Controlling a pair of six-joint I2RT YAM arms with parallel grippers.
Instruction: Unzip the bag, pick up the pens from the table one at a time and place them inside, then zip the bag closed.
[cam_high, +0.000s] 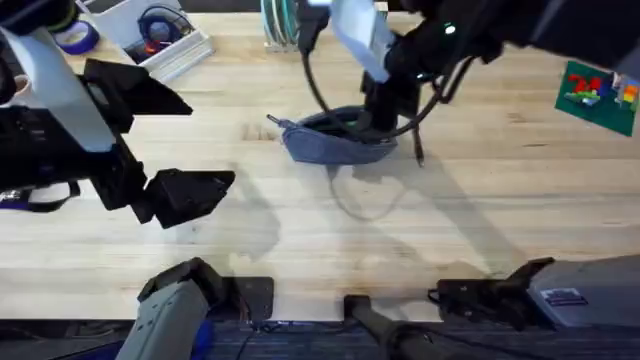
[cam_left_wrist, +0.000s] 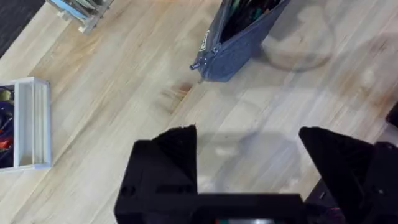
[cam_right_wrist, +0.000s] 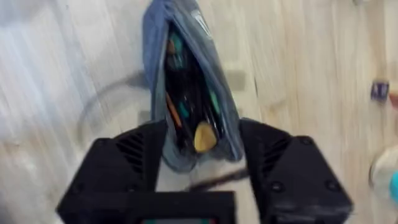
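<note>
Blue-grey fabric bag (cam_high: 335, 141), an elongated soft pouch with rounded ends, lies on the pale plank-grained wooden tabletop (cam_high: 480, 215) toward its far middle. Its zipper is undone along the length, and the mouth gapes to show a dark lining. In the right wrist view the bag (cam_right_wrist: 214, 81) holds slim pens (cam_right_wrist: 186, 106) with green and orange parts, plus a small yellow rounded piece. In the left wrist view the pouch (cam_left_wrist: 239, 46) ends in a metal zipper pull (cam_left_wrist: 196, 65) at its pointed tip, with green showing inside.

The right end effector (cam_high: 385, 105) stands directly over the bag; its 2 black, blocky fingers (cam_right_wrist: 130, 155) are spread and straddle the near rounded end, gripping nothing. The left end effector (cam_high: 185, 195) hangs above bare wood, well apart from the bag, its 2 angular black fingers (cam_left_wrist: 171, 158) parted and released.

A white solid-walled tray (cam_high: 150, 40) sits at the far left of the tabletop.
</note>
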